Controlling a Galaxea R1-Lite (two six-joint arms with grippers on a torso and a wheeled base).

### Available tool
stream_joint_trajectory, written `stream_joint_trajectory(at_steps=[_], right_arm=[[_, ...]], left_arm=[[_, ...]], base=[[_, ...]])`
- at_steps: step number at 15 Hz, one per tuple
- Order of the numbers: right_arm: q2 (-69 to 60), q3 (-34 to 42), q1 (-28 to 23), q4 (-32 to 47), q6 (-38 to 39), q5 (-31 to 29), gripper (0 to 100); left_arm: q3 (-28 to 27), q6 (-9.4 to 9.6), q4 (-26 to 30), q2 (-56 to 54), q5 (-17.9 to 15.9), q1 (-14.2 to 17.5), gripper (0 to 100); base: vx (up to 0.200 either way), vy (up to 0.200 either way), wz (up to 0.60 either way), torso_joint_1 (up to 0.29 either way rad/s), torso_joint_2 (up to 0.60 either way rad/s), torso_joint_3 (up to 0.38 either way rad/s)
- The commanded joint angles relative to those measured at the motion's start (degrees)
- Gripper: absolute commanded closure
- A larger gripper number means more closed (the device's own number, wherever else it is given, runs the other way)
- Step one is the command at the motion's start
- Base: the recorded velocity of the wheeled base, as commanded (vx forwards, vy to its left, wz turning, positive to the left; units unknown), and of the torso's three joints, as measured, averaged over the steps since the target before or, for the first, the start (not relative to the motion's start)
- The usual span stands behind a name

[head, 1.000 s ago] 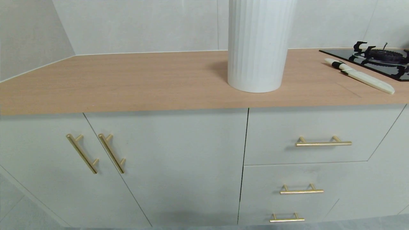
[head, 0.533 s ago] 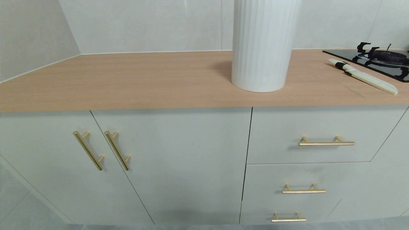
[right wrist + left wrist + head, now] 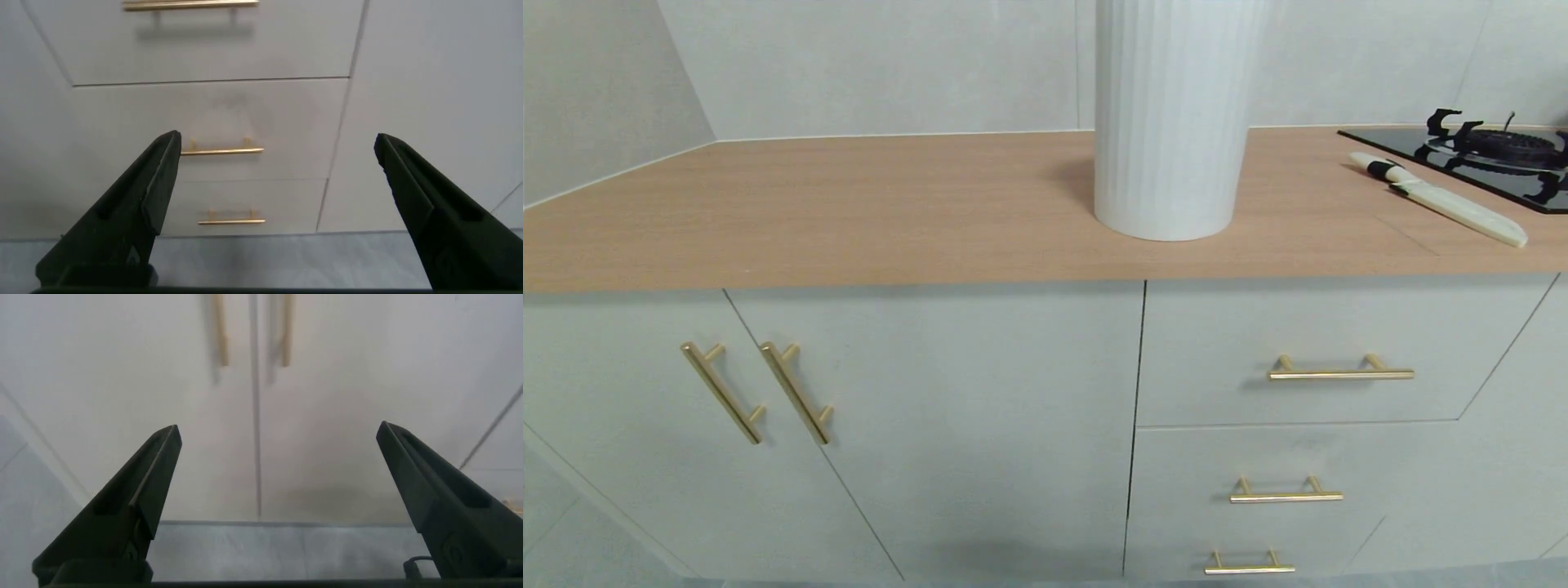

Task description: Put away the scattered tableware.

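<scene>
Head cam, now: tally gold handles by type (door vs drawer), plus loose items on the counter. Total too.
Door handles: 2
Drawer handles: 3
Knife: 1
White ribbed container: 1
Total: 7

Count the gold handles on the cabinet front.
5. Two side by side on the doors: left door handle, right door handle. Three stacked on the drawers: top handle, middle handle, bottom handle. Others may lie outside the view.
</scene>
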Motion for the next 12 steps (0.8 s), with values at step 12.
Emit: stream_joint_trajectory(at_steps=[12], right_arm=[[0.1, 0.0, 0.0, 0.0, 0.1, 0.0, 0]], left_arm=[[0.0, -0.06, 0.0, 0.1, 0.0, 0.0, 0]], base=[[0.000, -0.067, 0.00, 0.002, 0.00, 0.002]])
